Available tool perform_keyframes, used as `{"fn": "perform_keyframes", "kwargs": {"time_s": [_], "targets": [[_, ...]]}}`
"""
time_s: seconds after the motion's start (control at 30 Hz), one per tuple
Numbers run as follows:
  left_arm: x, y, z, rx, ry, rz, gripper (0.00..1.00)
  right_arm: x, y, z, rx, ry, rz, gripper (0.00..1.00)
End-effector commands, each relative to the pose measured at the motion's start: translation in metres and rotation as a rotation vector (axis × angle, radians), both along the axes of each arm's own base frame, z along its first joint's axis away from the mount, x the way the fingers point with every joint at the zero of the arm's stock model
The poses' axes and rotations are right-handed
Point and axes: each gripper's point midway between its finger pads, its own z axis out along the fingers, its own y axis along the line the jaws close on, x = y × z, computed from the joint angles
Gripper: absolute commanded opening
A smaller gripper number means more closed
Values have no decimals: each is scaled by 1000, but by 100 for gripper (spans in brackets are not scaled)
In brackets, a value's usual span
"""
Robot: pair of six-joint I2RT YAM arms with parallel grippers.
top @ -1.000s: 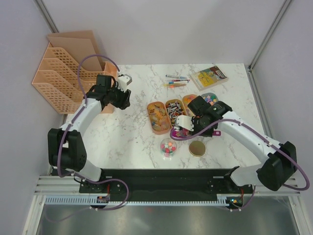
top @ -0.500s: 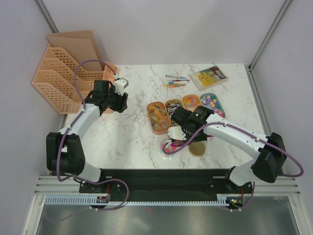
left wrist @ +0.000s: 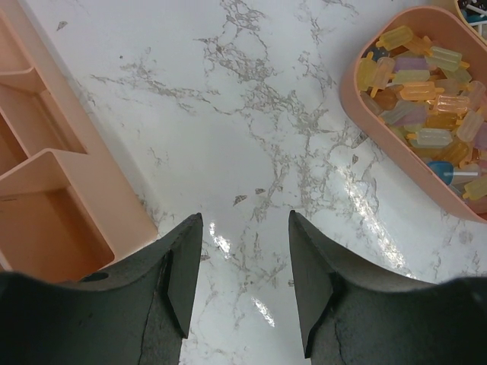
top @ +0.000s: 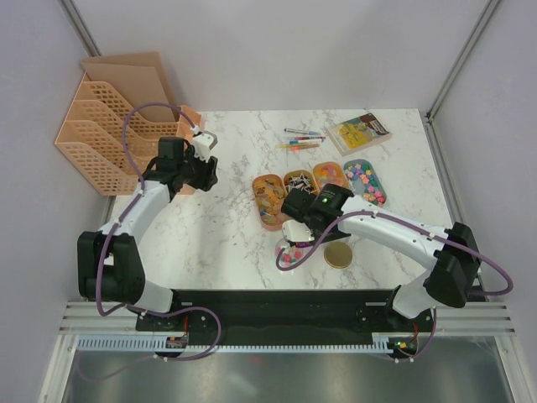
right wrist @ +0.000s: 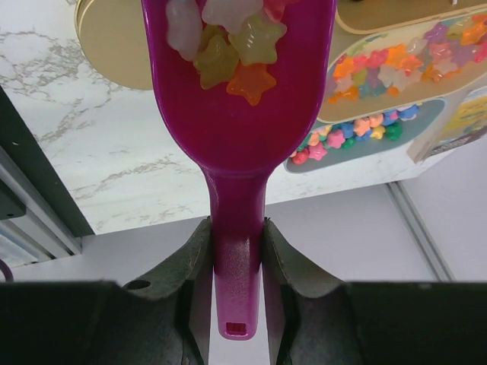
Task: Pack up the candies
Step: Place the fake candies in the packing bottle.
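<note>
1. The right gripper (right wrist: 237,243) is clamped narrowly on the handle of the purple scoop (right wrist: 240,129). The scoop's long axis runs straight up the wrist frame, away from the fingers.
2. A small load of star candies (right wrist: 228,46), white, yellow and orange, sits in the bowl at the top centre of that frame.
3. In the overhead view the clear jar (top: 289,256), which already holds some candies, lies just below the right gripper in the frame. The scoop's far end seems to be over or very near the jar mouth. The wrist camera cannot confirm this, since the bowl hides whatever is under it.
4. The gold lid (top: 339,254) lies flat on the table beside the jar, toward the frame's right.
5. The pastel tray (right wrist: 423,124) shows at the wrist view's right edge.
6. The left gripper (left wrist: 243,228) hangs half open and empty over bare marble, between the organiser (left wrist: 91,190) at the frame's left and the gummy tray (left wrist: 351,87) at upper right.
7. The right arm is clearly the nearer one, so tipping the scoop into the jar looks like the next move.
</note>
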Motion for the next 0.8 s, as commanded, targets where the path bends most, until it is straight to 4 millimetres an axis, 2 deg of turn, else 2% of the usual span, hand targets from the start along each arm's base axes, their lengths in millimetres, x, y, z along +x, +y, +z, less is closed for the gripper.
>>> {"fn": "perform_keyframes", "kwargs": {"time_s": [0.0, 0.43, 0.77], "targets": [[5, 0, 18, -37, -65, 20, 57, -5, -23, 18, -160, -16, 53, 0], [5, -2, 24, -59, -74, 16, 56, 0, -12, 27, -228, -73, 155, 0], [3, -9, 43, -87, -96, -14, 57, 6, -13, 33, -299, -129, 201, 0]]}}
